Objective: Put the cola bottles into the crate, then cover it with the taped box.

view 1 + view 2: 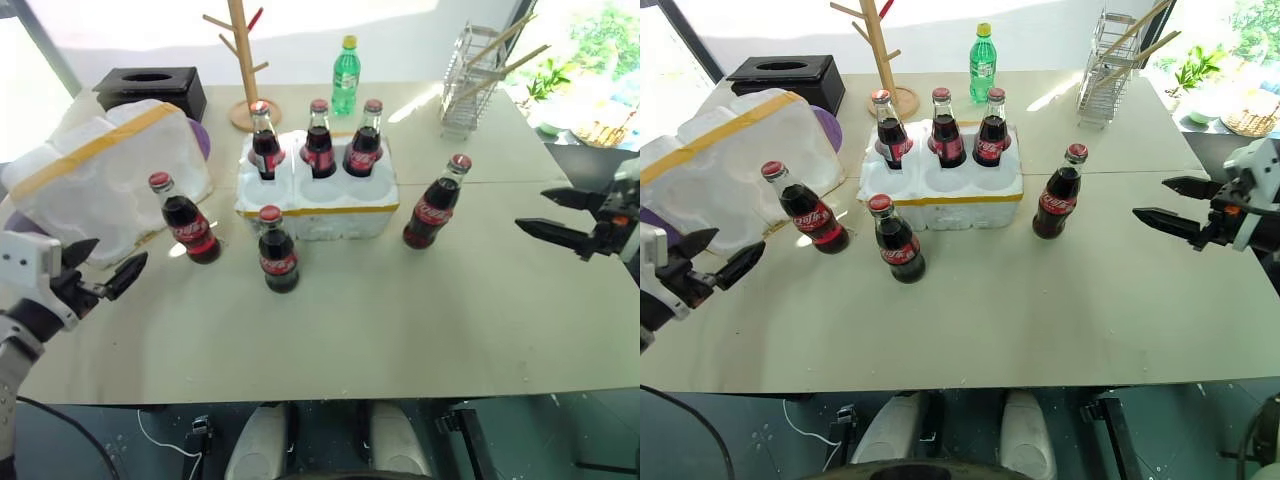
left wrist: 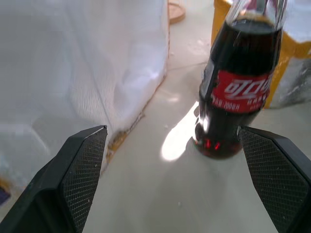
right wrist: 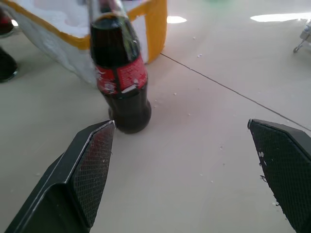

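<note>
Cola bottles are half loaded: three stand in the back wells of the crate (image 1: pixel 318 200), and three wait on the surface (image 1: pixel 420 330) — a left bottle (image 1: pixel 186 222), a middle bottle (image 1: pixel 277 252) and a right bottle (image 1: pixel 434 205). The taped box (image 1: pixel 100 175) sits tilted at your left. Both the left gripper (image 1: pixel 103 272) and right gripper (image 1: pixel 553 216) have jaws spread wide, holding nothing. You're probably at the picking step: ease each gripper toward its nearest bottle, close around the body, then lift it over an empty front well.

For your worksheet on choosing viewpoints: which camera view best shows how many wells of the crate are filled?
The left eye view: the crate shows whole, with three bottles in its back row. The right eye view matches; the wrist views catch just corners.
</note>
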